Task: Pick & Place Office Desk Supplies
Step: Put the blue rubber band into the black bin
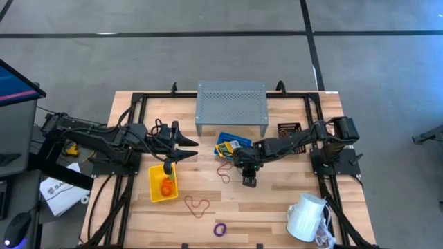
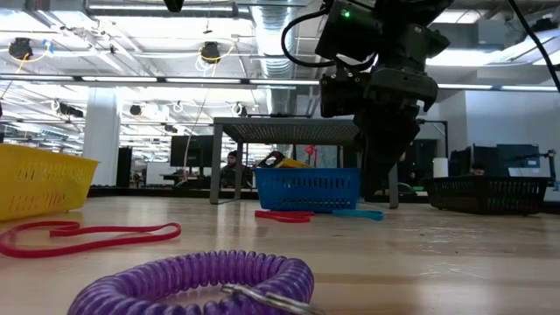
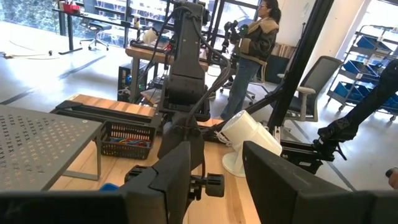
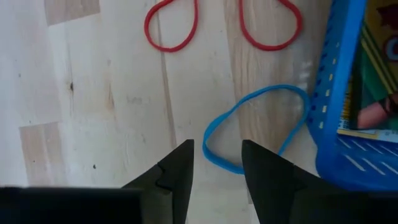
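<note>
My right gripper [image 4: 217,152] points down and stands open just over a blue loop [image 4: 252,93], which lies flat on the table beside the blue bin [image 4: 345,87]. That bin [image 1: 230,144] holds yellow printed packets [image 4: 379,68]. One red loop lies past the blue one. In the high view my right gripper [image 1: 249,181] is at mid table. My left gripper [image 1: 188,149] hangs level and open, off to the right of the yellow bin [image 1: 163,183], which holds orange loops [image 1: 167,186]. Nothing is between its fingers [image 3: 168,180].
A red loop [image 1: 196,205] and a purple coil loop [image 1: 220,229] lie near the front edge. A white desk lamp stands at the front right. The grey perforated riser [image 1: 232,104] stands at the back, with a black mesh bin [image 1: 288,128] to its right.
</note>
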